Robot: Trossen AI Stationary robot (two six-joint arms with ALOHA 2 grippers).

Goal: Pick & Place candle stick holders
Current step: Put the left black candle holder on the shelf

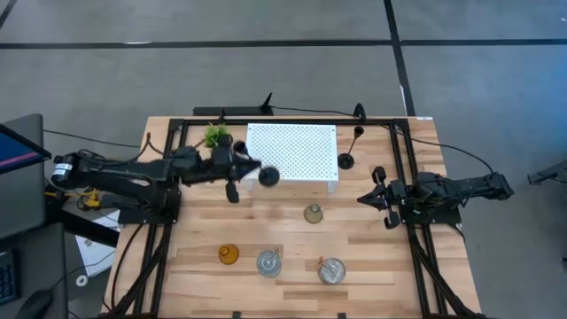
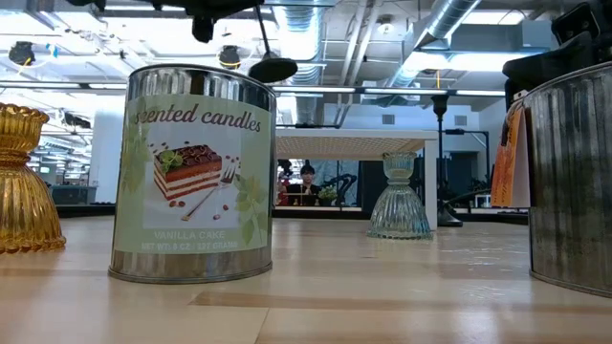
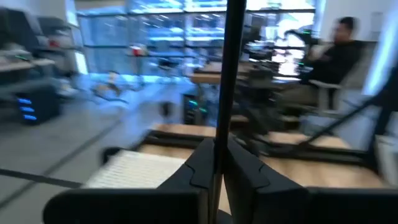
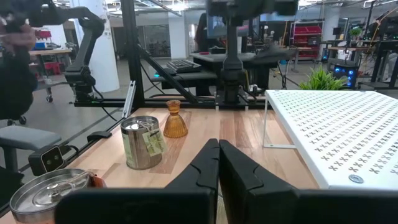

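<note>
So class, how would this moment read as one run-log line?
left gripper: shut on black candle stick, lifted beside white stand | right gripper: shut, waiting at table's right | amber holder: on table

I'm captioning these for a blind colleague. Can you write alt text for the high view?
The left gripper holds a black candlestick beside the white perforated stand. The right gripper waits shut at the table's right edge.

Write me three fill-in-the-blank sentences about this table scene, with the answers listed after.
The left tool is shut on the stem of a ____ candlestick.
The right tool holds ____.
The other black candlestick stands just beside the white ____.

Missing words: black; nothing; stand
</note>
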